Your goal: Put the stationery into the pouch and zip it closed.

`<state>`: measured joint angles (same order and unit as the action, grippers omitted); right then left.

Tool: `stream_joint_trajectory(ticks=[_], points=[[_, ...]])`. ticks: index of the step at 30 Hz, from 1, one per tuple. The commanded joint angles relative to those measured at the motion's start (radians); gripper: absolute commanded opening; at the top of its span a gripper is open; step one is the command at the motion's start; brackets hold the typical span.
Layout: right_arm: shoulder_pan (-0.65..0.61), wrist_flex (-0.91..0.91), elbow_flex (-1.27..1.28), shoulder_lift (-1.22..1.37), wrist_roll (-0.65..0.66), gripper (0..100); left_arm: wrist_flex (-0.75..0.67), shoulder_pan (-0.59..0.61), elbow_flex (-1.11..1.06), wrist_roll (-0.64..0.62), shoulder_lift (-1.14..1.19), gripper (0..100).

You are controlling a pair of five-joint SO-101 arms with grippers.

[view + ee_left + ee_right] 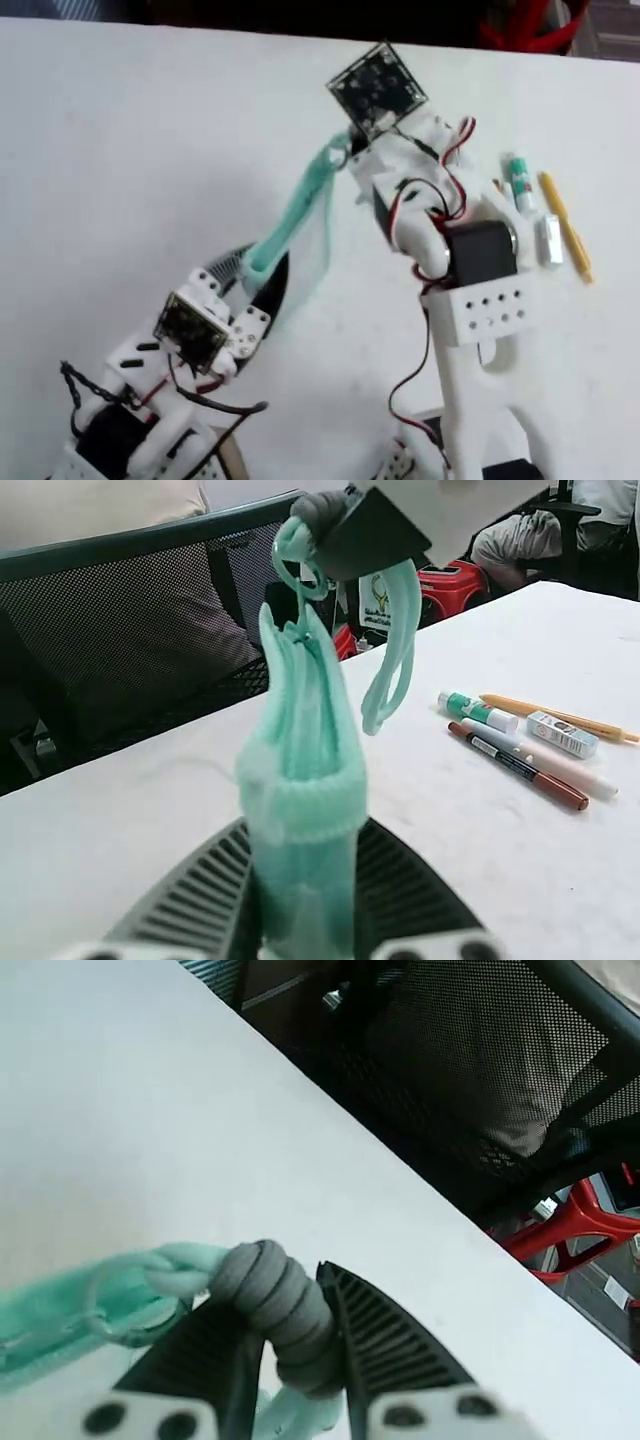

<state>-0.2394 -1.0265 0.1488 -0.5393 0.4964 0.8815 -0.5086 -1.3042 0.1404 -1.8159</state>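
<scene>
Left tool and right tool each clamp one pouch end; stationery, at 3 o'clock, lies unpacked on the bench; zipping remains.

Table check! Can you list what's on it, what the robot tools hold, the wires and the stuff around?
Surface: white table.
Job's things: teal pouch stretched between both tools; pens and eraser lie on the table, outside it.
Clutter: nothing seen.
Tools: left tool shut on pouch's end; right tool shut on its grey pull.
Cables: red-white-black wires on right arm; black cable by left arm.
Surroundings: black mesh chair, red stool.
</scene>
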Motion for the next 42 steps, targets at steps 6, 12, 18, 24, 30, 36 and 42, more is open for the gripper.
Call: stream_joint_trajectory(ticks=[6,12,18,24,30,36,42], points=[[0.081,0.127,0.031,0.116,-0.023,1.7,0.009,0.008,0.005,-0.011,-0.007,2],[0.160,0.183,-0.048,0.302,-0.043,1.7,0.011,0.008,0.005,-0.011,-0.007,2],[0.222,0.176,-0.183,0.467,-0.135,1.7,0.011,0.008,0.005,-0.011,-0.007,2],[0.216,0.156,-0.207,0.578,-0.130,1.7,0.011,0.008,0.005,-0.011,-0.007,2],[0.191,-0.033,-0.239,0.515,-0.026,2.9,0.011,0.008,0.005,-0.011,-0.007,2],[0.113,-0.298,-0.261,0.295,0.135,34.6,0.011,0.008,0.005,-0.011,-0.007,2],[0.033,-0.499,-0.261,0.099,0.354,31.1,0.011,0.008,0.005,-0.011,-0.007,2]])
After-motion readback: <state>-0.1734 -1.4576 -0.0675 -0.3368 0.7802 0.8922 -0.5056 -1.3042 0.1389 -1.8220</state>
